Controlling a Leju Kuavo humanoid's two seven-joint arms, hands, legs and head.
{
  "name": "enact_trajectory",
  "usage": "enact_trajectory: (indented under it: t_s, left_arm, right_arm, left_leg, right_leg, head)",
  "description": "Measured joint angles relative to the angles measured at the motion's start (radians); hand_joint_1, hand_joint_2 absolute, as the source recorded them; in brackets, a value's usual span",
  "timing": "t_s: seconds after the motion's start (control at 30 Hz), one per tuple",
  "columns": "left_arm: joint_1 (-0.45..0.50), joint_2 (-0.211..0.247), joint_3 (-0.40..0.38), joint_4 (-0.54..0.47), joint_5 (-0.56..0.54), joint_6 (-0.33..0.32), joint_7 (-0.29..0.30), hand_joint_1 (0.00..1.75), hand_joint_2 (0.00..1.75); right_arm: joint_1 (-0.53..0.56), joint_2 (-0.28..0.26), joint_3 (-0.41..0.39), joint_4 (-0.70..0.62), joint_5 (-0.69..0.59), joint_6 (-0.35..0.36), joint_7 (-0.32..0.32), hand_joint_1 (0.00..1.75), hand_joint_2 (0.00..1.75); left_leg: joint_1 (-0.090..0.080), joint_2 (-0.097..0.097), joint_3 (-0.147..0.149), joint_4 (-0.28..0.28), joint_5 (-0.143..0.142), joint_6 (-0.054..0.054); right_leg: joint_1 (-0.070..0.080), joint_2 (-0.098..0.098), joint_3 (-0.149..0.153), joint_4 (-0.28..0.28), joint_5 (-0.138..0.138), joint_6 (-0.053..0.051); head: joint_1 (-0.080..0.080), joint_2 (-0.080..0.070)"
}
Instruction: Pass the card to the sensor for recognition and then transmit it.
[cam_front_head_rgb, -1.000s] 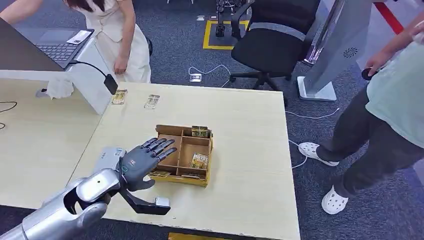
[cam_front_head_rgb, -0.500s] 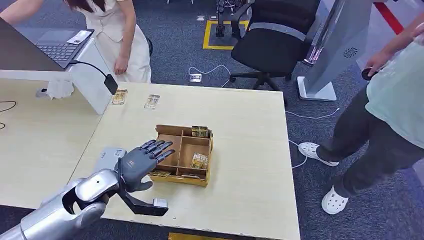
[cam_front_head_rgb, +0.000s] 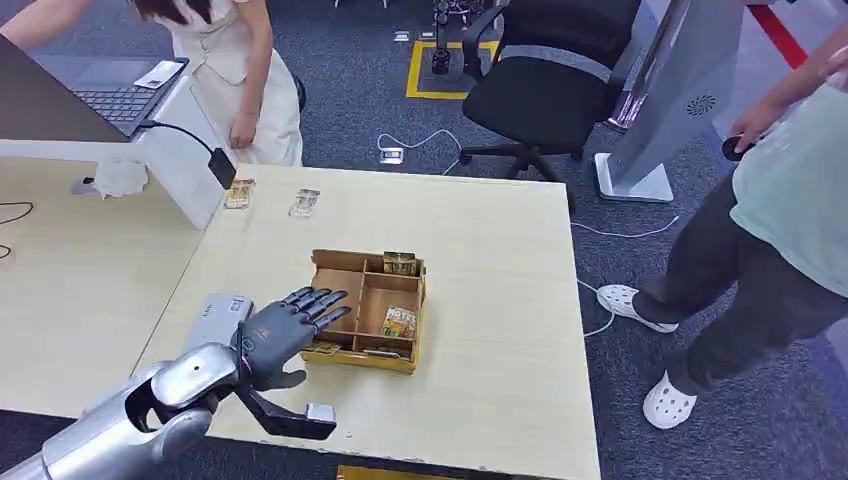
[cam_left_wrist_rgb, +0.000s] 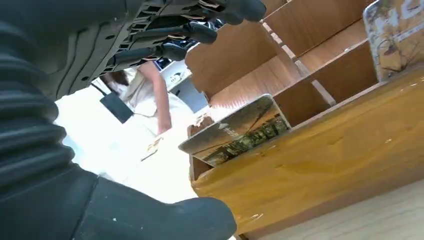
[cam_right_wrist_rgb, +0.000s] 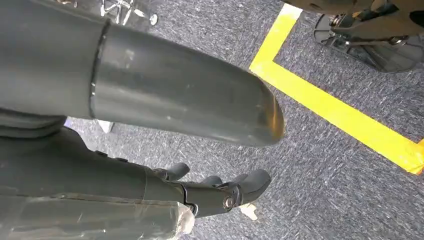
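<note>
A wooden divided box (cam_front_head_rgb: 408, 362) sits mid-table. One card (cam_front_head_rgb: 399, 320) stands in its right compartment, another (cam_front_head_rgb: 400, 263) at the back, and a third (cam_front_head_rgb: 322, 348) leans in the front-left compartment. My left hand (cam_front_head_rgb: 285, 325) hovers over the box's left side with fingers (cam_front_head_rgb: 322, 300) spread and nothing in it. In the left wrist view the leaning card (cam_left_wrist_rgb: 235, 131) lies just beyond the box's front wall (cam_left_wrist_rgb: 325, 165), between my fingers (cam_left_wrist_rgb: 200, 31) and thumb (cam_left_wrist_rgb: 150, 215), untouched. My right hand (cam_right_wrist_rgb: 220, 192) hangs over the carpet, holding nothing.
A flat grey pad (cam_front_head_rgb: 216, 310) lies left of the box, and a black bracket with a grey tip (cam_front_head_rgb: 295, 415) sits near the front edge. Two loose cards (cam_front_head_rgb: 239, 193) (cam_front_head_rgb: 304, 203) lie at the back. A laptop (cam_front_head_rgb: 110, 100), a chair (cam_front_head_rgb: 540, 80) and two people stand around.
My left hand has sunk a little and drawn back toward the box's front-left compartment. The cards and box have not moved.
</note>
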Motion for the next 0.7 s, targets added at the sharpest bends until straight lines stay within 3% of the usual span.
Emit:
enact_trajectory:
  t_s: [0.7]
  left_arm:
    - [0.003, 0.000, 0.000, 0.001, 0.007, -0.001, -0.002, 0.00, 1.75]
  right_arm:
    - [0.005, 0.003, -0.013, 0.000, 0.009, 0.007, 0.003, 0.00, 0.00]
  left_leg:
    - [0.000, 0.000, 0.000, 0.000, 0.000, 0.000]
  right_leg:
    - [0.000, 0.000, 0.000, 0.000, 0.000, 0.000]
  head:
    - [0.000, 0.000]
